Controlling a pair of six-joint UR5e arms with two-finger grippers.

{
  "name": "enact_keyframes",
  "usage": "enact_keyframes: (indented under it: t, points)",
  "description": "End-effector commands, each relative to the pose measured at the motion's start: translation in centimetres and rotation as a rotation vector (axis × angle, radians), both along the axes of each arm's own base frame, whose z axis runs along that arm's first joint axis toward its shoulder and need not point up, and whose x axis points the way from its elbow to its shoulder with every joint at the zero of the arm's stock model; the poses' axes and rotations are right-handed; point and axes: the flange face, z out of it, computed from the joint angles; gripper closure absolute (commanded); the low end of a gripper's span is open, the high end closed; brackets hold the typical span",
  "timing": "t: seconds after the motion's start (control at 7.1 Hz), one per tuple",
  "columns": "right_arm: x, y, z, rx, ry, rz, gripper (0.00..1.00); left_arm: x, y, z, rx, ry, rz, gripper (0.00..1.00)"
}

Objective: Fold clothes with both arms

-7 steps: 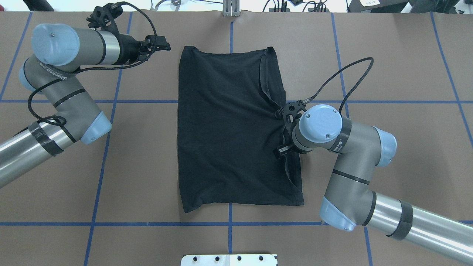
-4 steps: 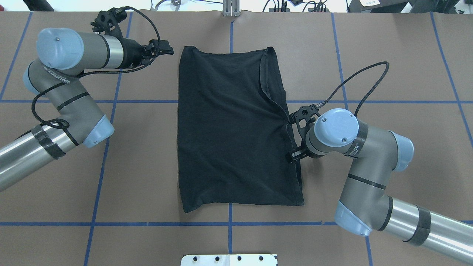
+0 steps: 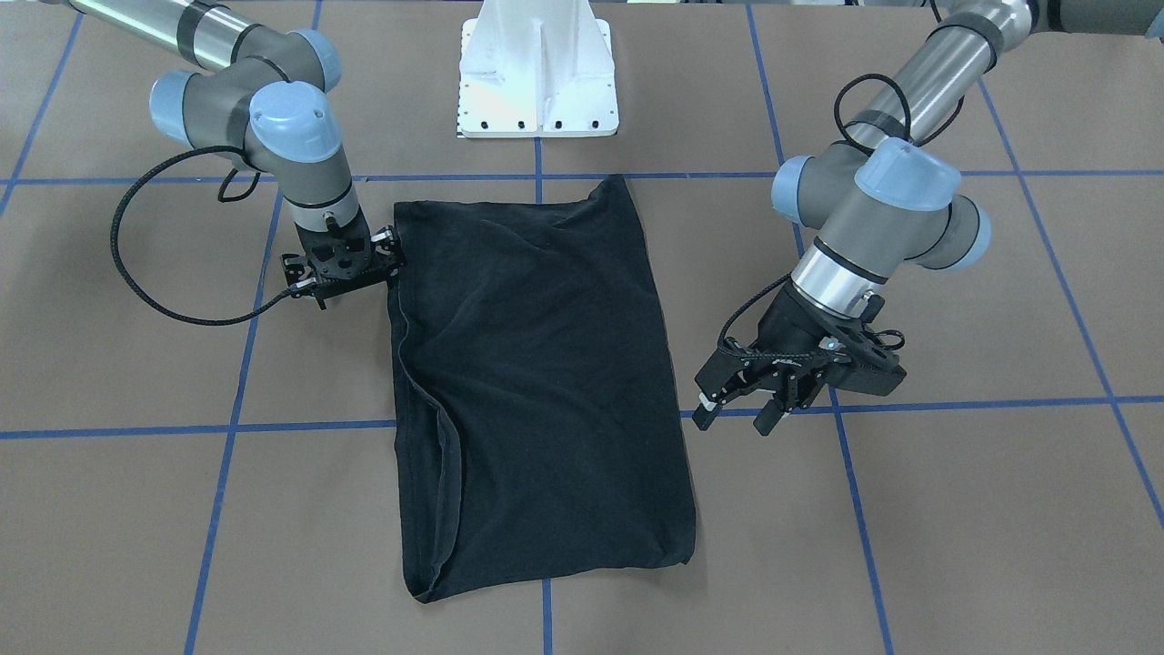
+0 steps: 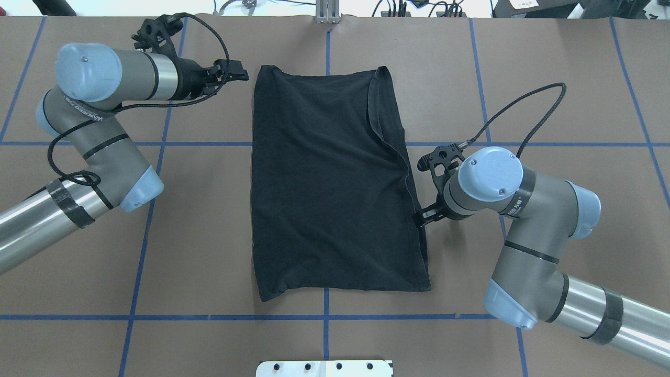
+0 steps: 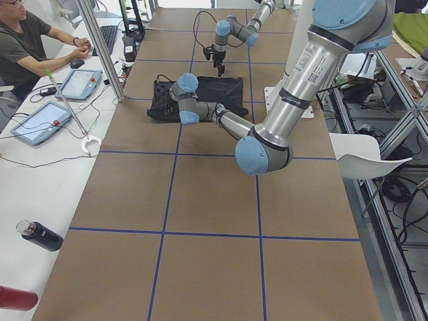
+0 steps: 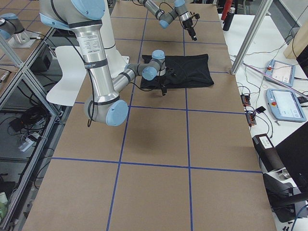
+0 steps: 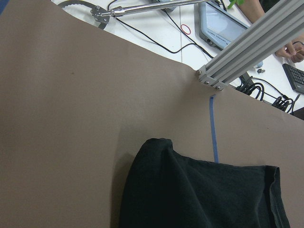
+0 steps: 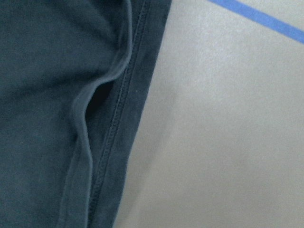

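The black T-shirt (image 4: 330, 183) lies flat on the brown table, folded into a tall rectangle; no graphic or logo shows. A folded hem runs down its right side (image 3: 427, 437). My right gripper (image 3: 344, 268) points down just beside the shirt's right edge at mid-length, looks open and holds nothing. The right wrist view shows only that hemmed edge (image 8: 109, 133) and bare table. My left gripper (image 3: 735, 418) is open and empty, a little left of the shirt's far left corner (image 4: 238, 73). The left wrist view looks onto that corner (image 7: 156, 147).
The white bolted pedestal (image 3: 538, 73) stands at the robot's side of the table. Blue tape lines (image 4: 157, 143) cross the brown table. An aluminium post (image 7: 247, 52), tablets and cables lie beyond the far edge. An operator (image 5: 27, 47) sits there.
My right gripper has moved right, off the shirt's right edge onto bare table beside it. My left gripper has shifted slightly toward the shirt's far left corner. The shirt's edge is still wavy and raised.
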Motion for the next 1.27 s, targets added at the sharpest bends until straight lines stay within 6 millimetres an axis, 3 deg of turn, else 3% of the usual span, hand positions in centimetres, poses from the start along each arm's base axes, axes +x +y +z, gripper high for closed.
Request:
enact_keyframes:
  t: [0.0,0.14,0.42,0.84,1.13]
  points:
    - [0.6,-2.7,-3.8,0.016,-0.066,0.02,0.0,0.0,0.0,-0.5,0.01,0.005,0.001,0.0]
    - [0.0,-3.6,-5.1,0.036,-0.073,0.036,0.0,-0.3,0.4,-1.4,0.03,0.016,0.004,0.0]
    - [-3.5,-6.3,-7.9,0.048,-0.071,0.062,0.0,-1.8,1.7,-3.7,0.102,0.039,0.008,0.0]
    - [-4.1,-10.3,-6.6,0.101,-0.084,0.129,0.0,-2.6,2.4,-4.5,0.184,0.033,0.01,0.0]
    - [-5.6,-16.8,-9.7,0.088,-0.063,0.177,0.0,-3.0,2.8,-5.8,0.203,0.049,0.007,0.0]
